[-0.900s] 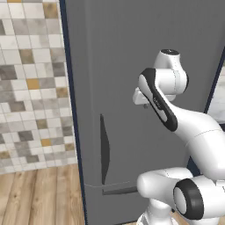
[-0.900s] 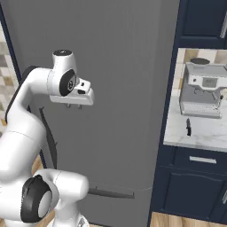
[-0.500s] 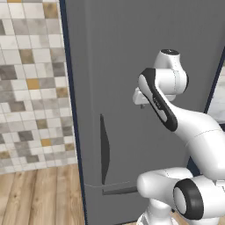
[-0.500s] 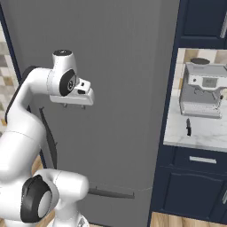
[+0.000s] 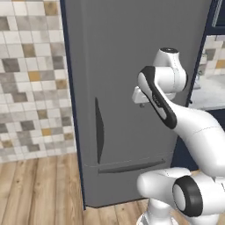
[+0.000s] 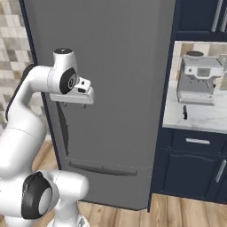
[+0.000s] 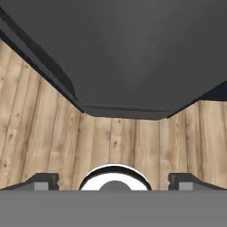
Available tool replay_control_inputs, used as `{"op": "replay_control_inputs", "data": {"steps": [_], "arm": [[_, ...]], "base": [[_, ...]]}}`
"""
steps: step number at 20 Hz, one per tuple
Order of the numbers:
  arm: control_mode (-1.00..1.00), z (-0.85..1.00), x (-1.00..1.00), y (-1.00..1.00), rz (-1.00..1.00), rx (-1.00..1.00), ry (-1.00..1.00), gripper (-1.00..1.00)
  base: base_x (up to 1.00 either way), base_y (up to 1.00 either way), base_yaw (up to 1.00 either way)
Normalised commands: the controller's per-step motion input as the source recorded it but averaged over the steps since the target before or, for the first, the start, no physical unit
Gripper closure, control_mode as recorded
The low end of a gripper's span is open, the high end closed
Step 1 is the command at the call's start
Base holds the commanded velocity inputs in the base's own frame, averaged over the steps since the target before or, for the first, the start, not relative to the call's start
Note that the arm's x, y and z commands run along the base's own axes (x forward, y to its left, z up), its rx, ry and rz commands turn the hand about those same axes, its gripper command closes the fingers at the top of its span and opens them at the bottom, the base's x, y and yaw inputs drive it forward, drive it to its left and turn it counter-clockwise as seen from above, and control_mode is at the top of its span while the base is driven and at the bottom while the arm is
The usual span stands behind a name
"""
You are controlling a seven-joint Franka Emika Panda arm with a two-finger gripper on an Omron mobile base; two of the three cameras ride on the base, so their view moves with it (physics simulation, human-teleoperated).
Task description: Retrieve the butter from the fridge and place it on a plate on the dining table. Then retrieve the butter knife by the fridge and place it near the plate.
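Observation:
The fridge [image 5: 132, 66] is a tall matte grey appliance with its door closed and a dark slim vertical handle [image 5: 99, 129]. My gripper [image 5: 143, 104] hangs in front of the door at mid height, right of the handle, and points down. In the hand view the gripper [image 7: 114, 181] is open, its fingertips [image 7: 42, 179] set far apart with nothing between them, above the fridge's foot [image 7: 124, 108] and the wooden floor. The butter knife [image 6: 185, 112] lies small and dark on the marble counter right of the fridge [image 6: 115, 88]. The butter, the plate and the dining table are out of view.
A silver coffee machine [image 6: 199, 80] stands on the marble counter [image 6: 195, 119] over navy drawers [image 6: 195, 142]. A tiled wall [image 5: 30, 79] runs left of the fridge. Wooden floor [image 5: 39, 189] lies in front. A horizontal lower handle [image 6: 102, 168] crosses the fridge's bottom section.

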Motion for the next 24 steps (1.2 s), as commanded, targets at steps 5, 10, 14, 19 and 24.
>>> {"op": "replay_control_inputs", "data": {"steps": [5, 10, 14, 19, 24], "arm": [[1.0, 0.0, 0.0, 0.0, 0.0, 0.0, 0.0, -1.0], [1.0, 0.0, 0.0, 0.0, 0.0, 0.0, 0.0, -1.0], [1.0, 0.0, 0.0, 0.0, 0.0, 0.0, 0.0, -1.0], [1.0, 0.0, 0.0, 0.0, 0.0, 0.0, 0.0, -1.0], [1.0, 0.0, 0.0, 0.0, 0.0, 0.0, 0.0, -1.0]], "base": [[-0.29, 0.56, -0.03], [-0.01, 0.64, -0.11], [0.0, 0.64, -0.25], [0.16, 0.89, -0.39], [0.06, 0.39, -0.38]]}}
